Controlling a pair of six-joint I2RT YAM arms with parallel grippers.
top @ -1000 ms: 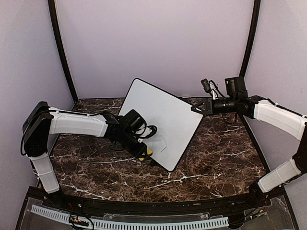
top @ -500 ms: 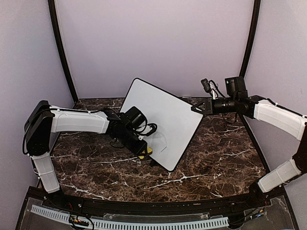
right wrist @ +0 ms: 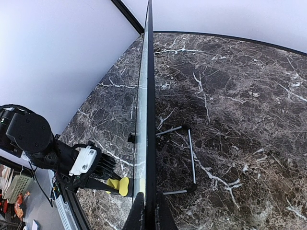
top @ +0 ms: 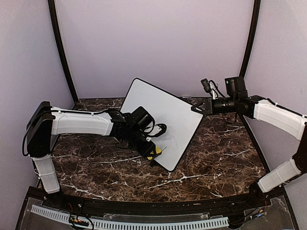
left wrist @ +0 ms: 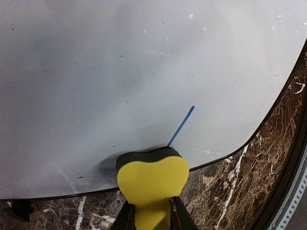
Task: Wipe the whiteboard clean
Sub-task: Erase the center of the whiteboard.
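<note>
The whiteboard (top: 163,117) stands tilted on the marble table, white with a thin black frame. My left gripper (top: 154,153) is shut on a yellow eraser block (left wrist: 152,179) and presses its dark felt face against the board's lower part. One short blue stroke (left wrist: 181,126) shows on the board (left wrist: 144,72) just above the eraser. My right gripper (top: 195,109) is shut on the board's top right edge. In the right wrist view the board (right wrist: 146,96) is seen edge-on between my fingertips (right wrist: 138,215), with the eraser (right wrist: 119,186) against its face.
A wire stand (right wrist: 190,158) props the board from behind. The dark marble table (top: 216,158) has a black rail at the near edge (top: 144,211). Purple walls close in the back and sides.
My left gripper has slid the eraser to the right along the board's lower part. The right arm and the board have not moved.
</note>
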